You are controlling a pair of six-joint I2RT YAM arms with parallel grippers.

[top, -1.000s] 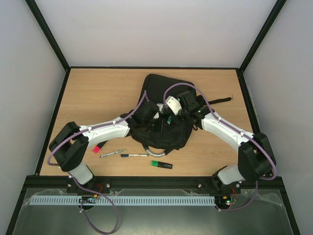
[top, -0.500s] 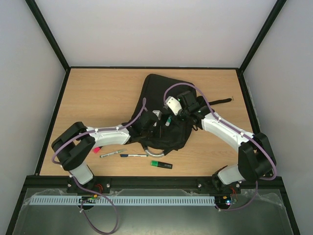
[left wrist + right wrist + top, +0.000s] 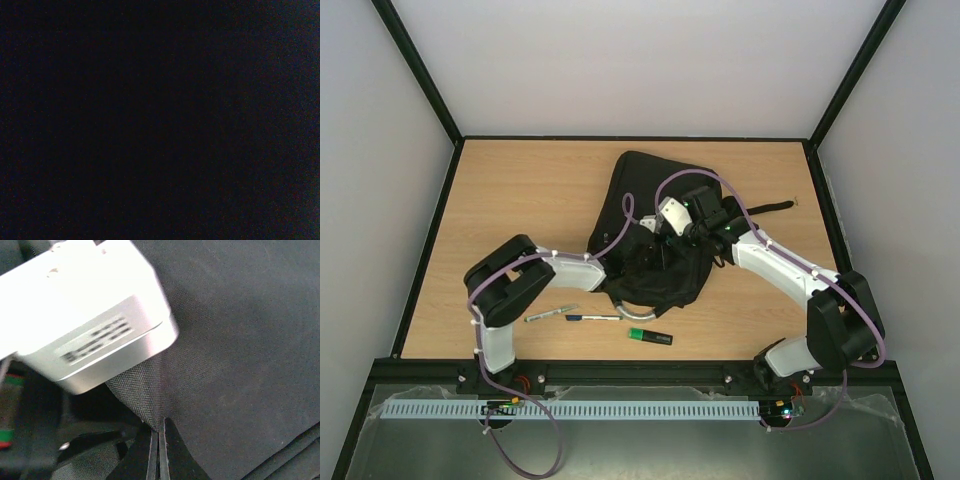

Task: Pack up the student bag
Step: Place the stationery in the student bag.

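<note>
The student bag lies at the middle of the wooden table. The left arm reaches into it from 8 o'clock. The left gripper is buried inside and its own view is black. Its fingers are closed, on what I cannot tell. The right gripper has its fingers pressed together on a fabric edge of the bag. A white box shows at 11 o'clock from them. Outside the bag, toward 6 o'clock, lie a green highlighter, a grey pen and a dark pen.
</note>
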